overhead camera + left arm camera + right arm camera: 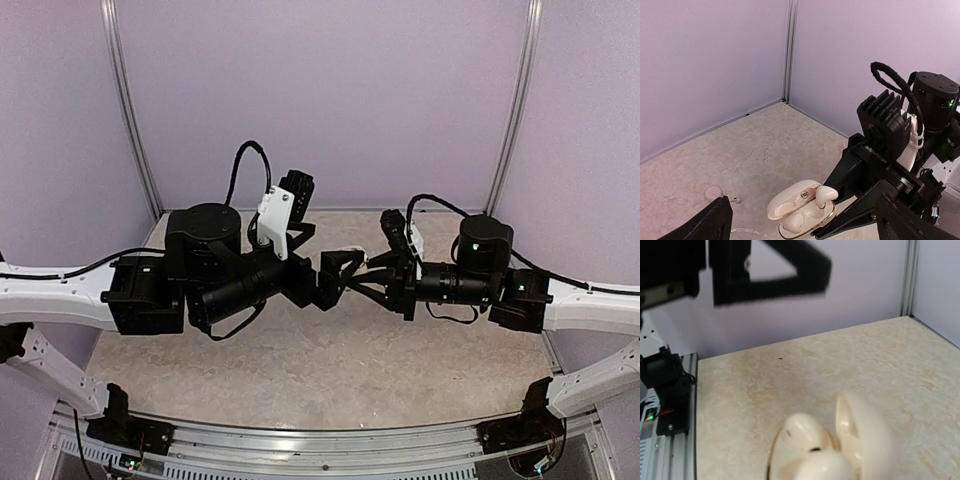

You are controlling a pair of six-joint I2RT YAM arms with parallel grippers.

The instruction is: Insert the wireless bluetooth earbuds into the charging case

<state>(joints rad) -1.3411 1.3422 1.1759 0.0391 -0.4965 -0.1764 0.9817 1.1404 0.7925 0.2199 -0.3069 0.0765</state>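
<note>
Setting: we see a pale, stone-patterned bench [330, 370] closed in by plain lilac walls [320, 100], with metal posts at the far corners.
Arms: both reach inward from the side edges and meet over the middle of the bench, somewhat nearer the far edge than the near one.
Left gripper [338, 276]: its fingers [712, 222] stand wide apart at the lower corners of the left wrist view. We see nothing clamped between them.
Right gripper [376, 274]: it faces the left gripper at close range. Its black fingers [840, 180] run down to the case. They grip the case, but we cannot tell whether they are closed.
Charging case [795, 206]: it is white and glossy, with the lid swung open. It sits between the two grippers, midway between the side edges. It is held clear of the bench. In the right wrist view it fills the lower centre, blurred.
Earbud [826, 194]: it is white and stands upright at the open case, with its rounded head above the rim and its lower end down in the base. It is just beside a right finger, and we cannot confirm contact.
Puck [714, 192]: it is round, flat and pinkish-white. It lies on the bench well apart from the case, on the side toward the far edge.
Small white piece [735, 200]: it lies just beside the puck and is too small for us to identify.
</note>
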